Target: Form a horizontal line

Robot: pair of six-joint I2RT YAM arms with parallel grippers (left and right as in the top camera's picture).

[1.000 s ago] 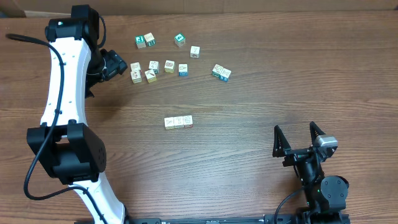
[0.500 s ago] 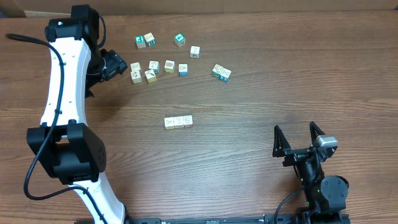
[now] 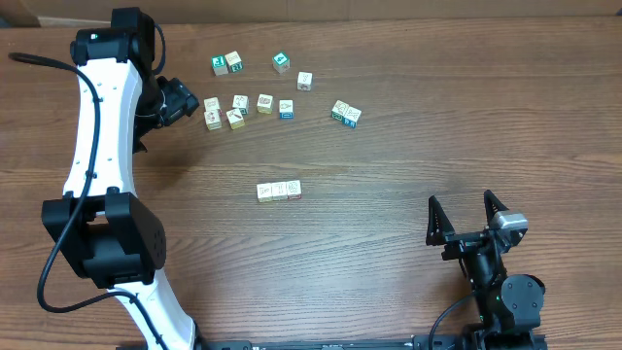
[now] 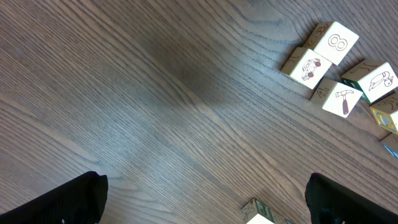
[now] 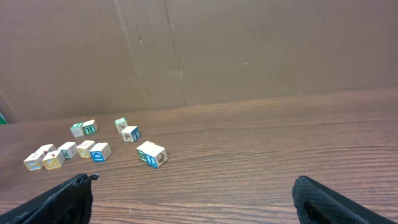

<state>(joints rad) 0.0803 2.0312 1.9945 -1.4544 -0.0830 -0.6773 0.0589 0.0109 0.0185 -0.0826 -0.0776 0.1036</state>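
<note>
Brown wood-grain surface (image 3: 408, 146). Row of three pale wooden cubes (image 3: 279, 191). Left jaws, right jaws spread, empty. Left should straddle nearest loose pale cube (image 3: 212, 103) squarely.

table (image 3: 408, 146): brown wood grain
horizontal line (image 3: 279, 191): pale cubes touching side to side, mid-table
loose cubes (image 3: 264, 103): scattered toward the far edge, well apart from the line

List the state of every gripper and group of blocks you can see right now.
left gripper: open, empty, close to the loose cubes.
right gripper: open, empty, far from all cubes.
horizontal line: short row, cubes touching side to side, nothing gripping it.
loose cubes: scattered beyond the row, not lined up.
</note>
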